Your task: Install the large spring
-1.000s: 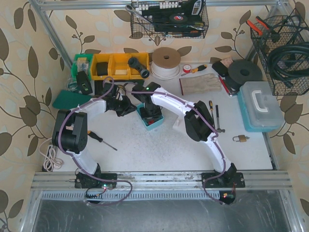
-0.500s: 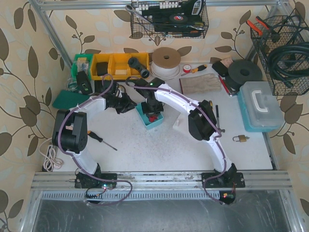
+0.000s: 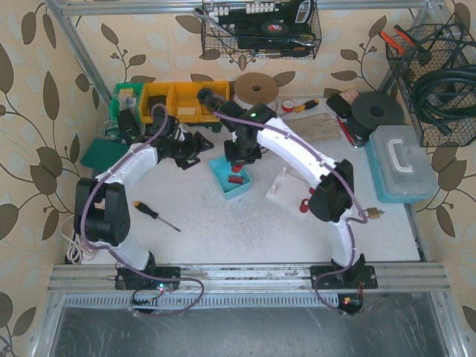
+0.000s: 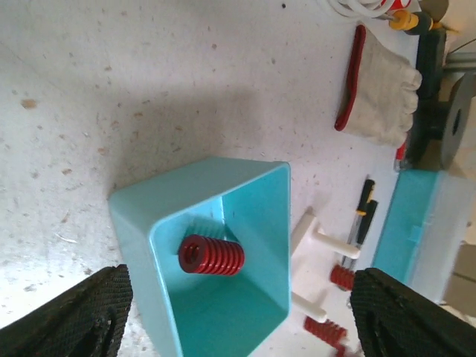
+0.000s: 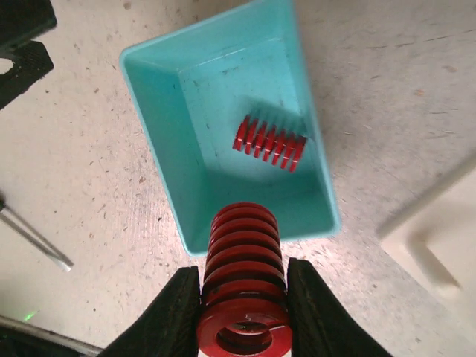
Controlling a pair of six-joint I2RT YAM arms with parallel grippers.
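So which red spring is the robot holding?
The big spring clamped in the right end effector, by the teal bin. The smaller spring lies loose inside the bin.

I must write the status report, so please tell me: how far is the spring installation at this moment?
Done: the large red spring is out of the teal bin, clamped in the right gripper above it.
In hand: nothing else; the left gripper is open and empty near the bin.
Left: seat the spring on the white peg fixture. A smaller spring lies in the bin.
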